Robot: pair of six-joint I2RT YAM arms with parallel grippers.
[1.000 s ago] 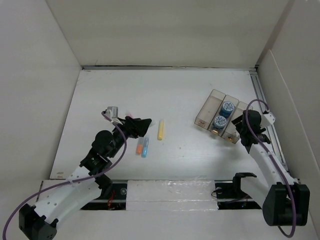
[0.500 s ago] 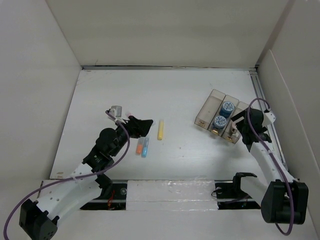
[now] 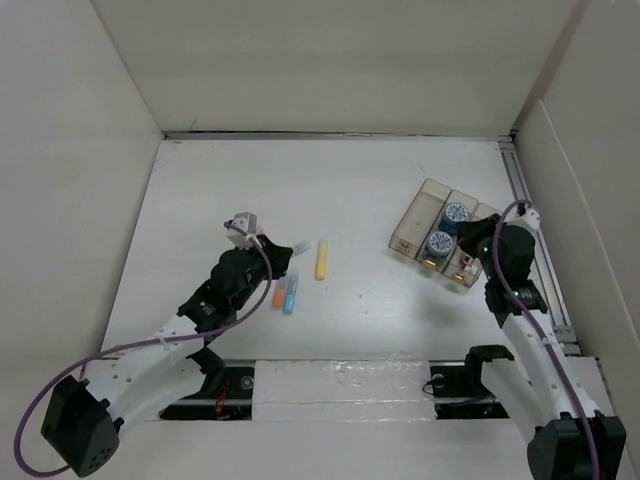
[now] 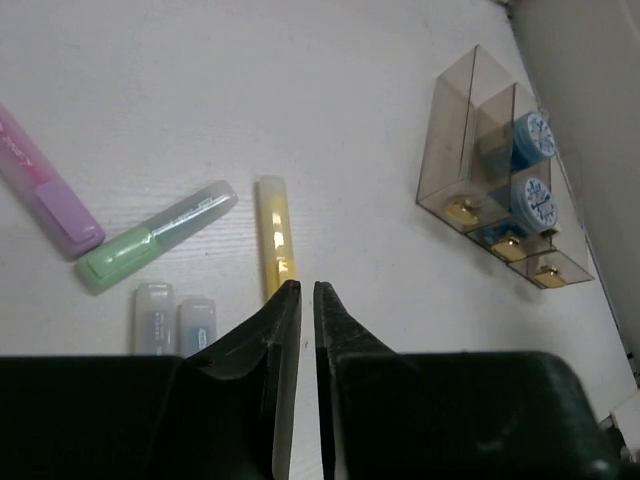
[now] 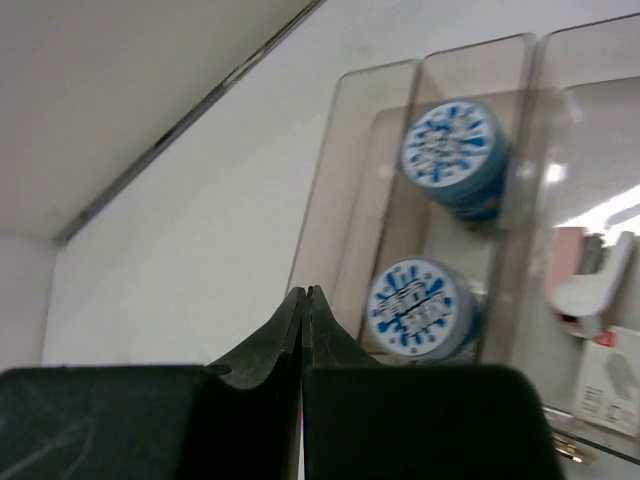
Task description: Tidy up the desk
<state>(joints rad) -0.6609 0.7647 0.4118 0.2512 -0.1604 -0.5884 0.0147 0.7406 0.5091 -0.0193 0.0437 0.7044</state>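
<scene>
The desk (image 3: 380, 190) is a white tabletop with walls around it. Several highlighters lie left of centre: a yellow one (image 4: 274, 245), a green one (image 4: 155, 236), a pink one (image 4: 45, 190), and two short capped ones (image 4: 176, 318), seen from above as orange (image 3: 279, 295) and blue (image 3: 291, 294). My left gripper (image 4: 307, 287) hovers just short of the yellow highlighter's near end, shut, with nothing between its fingers. My right gripper (image 5: 306, 292) is shut and empty above the translucent tray (image 5: 340, 200).
The three-compartment tray (image 3: 413, 217) sits at the right. Its middle slot holds two blue-and-white tape rolls (image 5: 452, 155) (image 5: 420, 305). The right slot holds a pink-and-white item (image 5: 590, 285). A metal rail (image 3: 522, 190) runs along the right edge.
Both grippers have gone from open to shut. The left arm has come down a little over the highlighters. The right gripper has risen slightly over the tray.
</scene>
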